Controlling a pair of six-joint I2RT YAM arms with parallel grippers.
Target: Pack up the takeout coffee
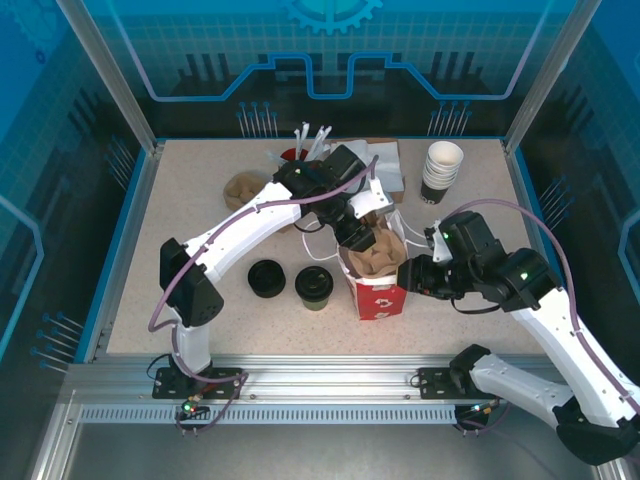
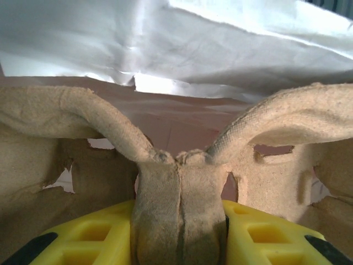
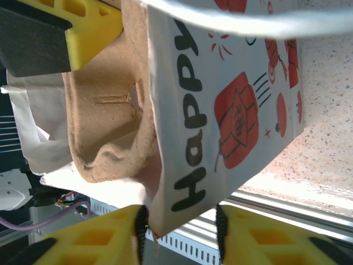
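Note:
The takeout coffee [image 1: 314, 285], a short dark cup with a black lid, stands on the table left of the red-and-white paper bag [image 1: 378, 292]. My left gripper [image 1: 355, 236] hangs over the bag's open mouth, shut on the middle ridge of a brown pulp cup carrier [image 1: 378, 252]. In the left wrist view the yellow fingers [image 2: 259, 234] pinch that ridge [image 2: 179, 193] inside the bag's white lining [image 2: 193, 49]. My right gripper [image 1: 409, 275] is at the bag's right rim. Its jaws [image 3: 179, 221] are closing round a corner of the bag [image 3: 231, 110], with the carrier [image 3: 105, 127] inside.
A low stack of loose black lids [image 1: 266, 278] lies just left of the coffee. Lidless cups [image 1: 442, 170] are stacked at the back right. More brown carriers [image 1: 240, 188], white straws [image 1: 310, 140] and a box [image 1: 386, 165] sit at the back.

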